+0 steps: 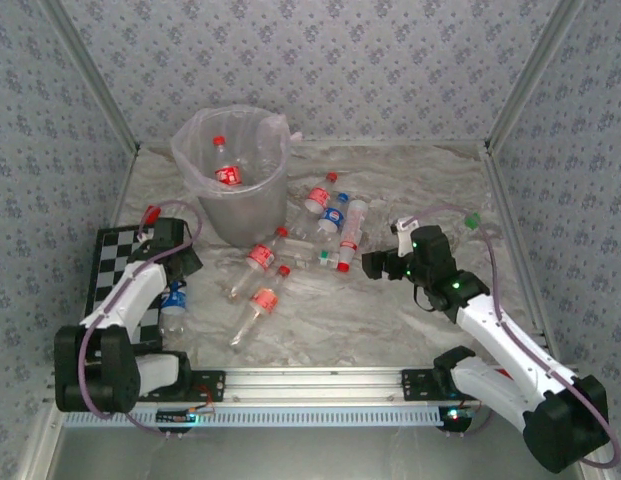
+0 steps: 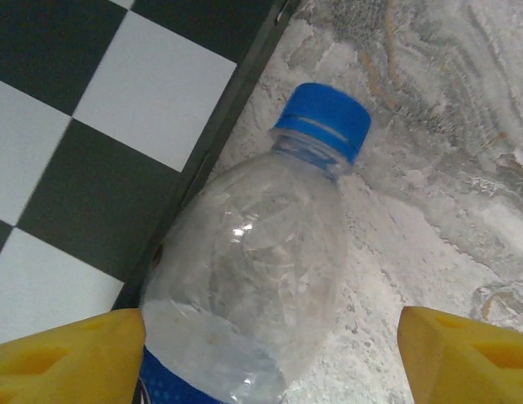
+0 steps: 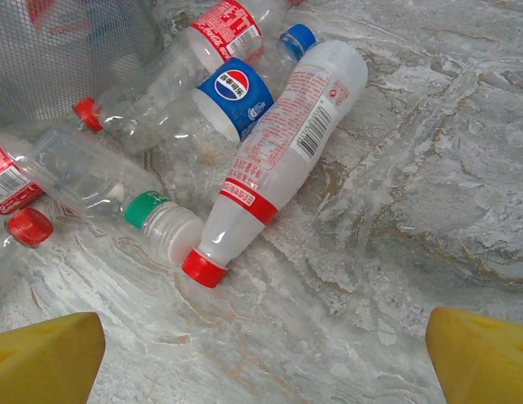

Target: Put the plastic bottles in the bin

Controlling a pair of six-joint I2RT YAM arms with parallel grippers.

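A clear bottle with a blue cap and blue label (image 2: 261, 252) lies on the marble top against the edge of a chequered board. My left gripper (image 2: 269, 337) straddles its body, open. The left finger (image 2: 76, 353) touches the bottle, and the right finger (image 2: 472, 353) stands clear of it. In the top view this bottle (image 1: 173, 305) lies under my left gripper (image 1: 175, 278). My right gripper (image 1: 380, 263) (image 3: 265, 337) hangs open, holding nothing, just short of a white bottle with a red cap (image 3: 278, 143). The bin (image 1: 240, 215) at the back holds a red-labelled bottle (image 1: 226, 172).
Several more bottles lie between the bin and my right gripper: a Pepsi one (image 3: 236, 88), a green-banded one (image 3: 147, 209), and two red-labelled ones (image 1: 260, 257) (image 1: 262, 300). The chequered board (image 1: 115, 250) lies at the left. Patterned walls close in the table.
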